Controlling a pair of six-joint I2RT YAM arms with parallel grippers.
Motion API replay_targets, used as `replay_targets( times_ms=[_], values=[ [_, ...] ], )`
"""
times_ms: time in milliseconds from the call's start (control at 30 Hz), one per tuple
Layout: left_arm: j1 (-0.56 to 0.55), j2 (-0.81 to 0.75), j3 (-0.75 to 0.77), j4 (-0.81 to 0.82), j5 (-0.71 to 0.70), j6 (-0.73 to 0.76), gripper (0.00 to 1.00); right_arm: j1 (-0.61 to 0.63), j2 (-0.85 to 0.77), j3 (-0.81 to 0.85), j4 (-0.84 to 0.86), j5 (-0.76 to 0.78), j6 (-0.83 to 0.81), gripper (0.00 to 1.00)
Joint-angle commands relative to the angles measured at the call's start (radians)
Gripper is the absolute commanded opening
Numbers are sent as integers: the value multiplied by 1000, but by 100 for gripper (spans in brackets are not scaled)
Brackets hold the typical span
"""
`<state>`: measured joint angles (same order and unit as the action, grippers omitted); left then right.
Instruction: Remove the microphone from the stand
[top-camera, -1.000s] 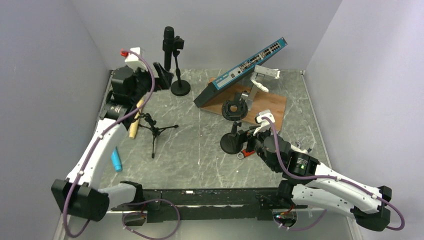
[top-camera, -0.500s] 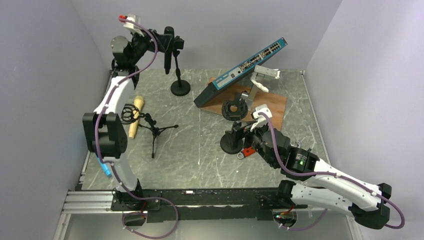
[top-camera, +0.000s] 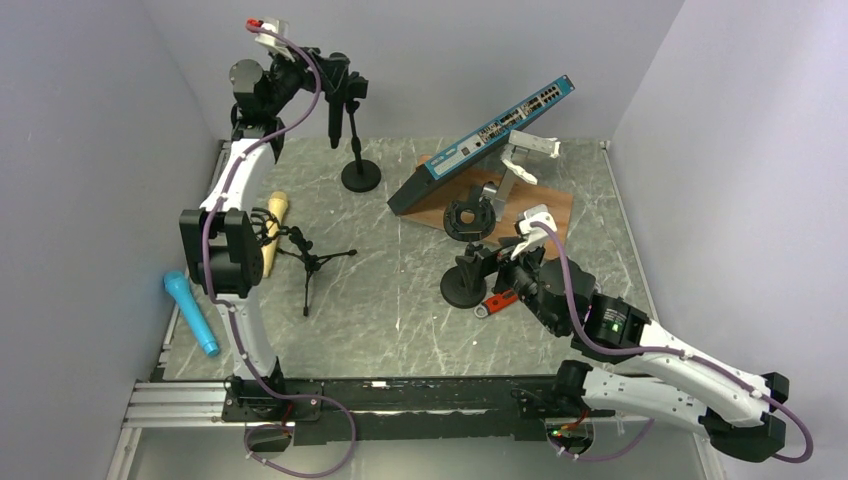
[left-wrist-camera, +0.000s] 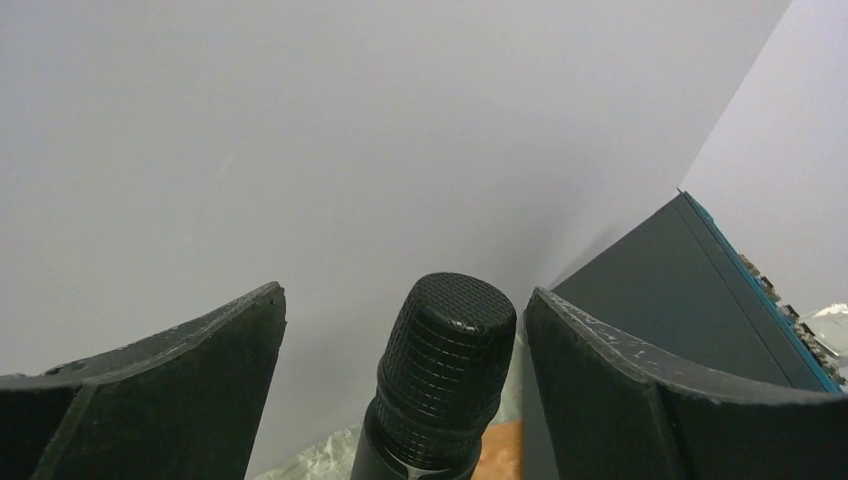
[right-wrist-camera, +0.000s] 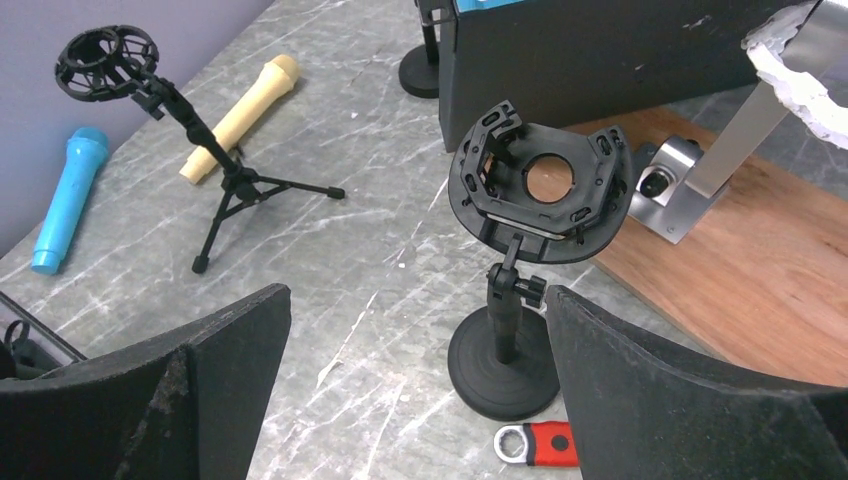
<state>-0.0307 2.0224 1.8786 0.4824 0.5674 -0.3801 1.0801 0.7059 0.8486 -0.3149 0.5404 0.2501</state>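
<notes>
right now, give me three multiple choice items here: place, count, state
1. Where is the black microphone? A on the floor B upright in its stand C in a drawer
2. How many microphones lie loose on the table? A two B none C five
3. The left gripper is: A shut on the microphone B out of view C open
Key: 1 B, held upright at the back; 2 A, a blue microphone and a cream microphone; 3 C, its fingers flank the head with gaps.
</notes>
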Motion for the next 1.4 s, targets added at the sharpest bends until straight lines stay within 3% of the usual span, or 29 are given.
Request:
replay_targets(
  times_ms=[0, 67, 333, 467, 700, 967, 1133, 1367],
  values=[
    [-19, 18, 29, -28, 45, 33, 93, -3, -15, 46, -8, -2, -24, 100],
    [-31, 31, 53, -70, 39, 50, 88, -3, -10, 55, -13, -8, -23, 100],
    [-118, -63, 29, -259, -108, 201, 47, -4, -20, 56, -26, -13, -17, 100],
    [-179, -169, -16, -375, -341, 245, 2, -4, -37, 48, -26, -18, -17, 100],
    [-295, -309, -39, -576, -562, 216, 0, -5, -54, 52, -29, -43, 5, 100],
    [-493, -494, -156, -708, -937, 231, 0, -3, -61, 49, -70, -50, 58, 100],
    [-562, -591, -264, -799, -954, 30, 0, -4, -48, 51, -81, -57, 75, 100],
    [-720, -674, -288, -884, -1028, -8, 0, -4, -13, 83, -103, -64, 79, 100]
  ],
)
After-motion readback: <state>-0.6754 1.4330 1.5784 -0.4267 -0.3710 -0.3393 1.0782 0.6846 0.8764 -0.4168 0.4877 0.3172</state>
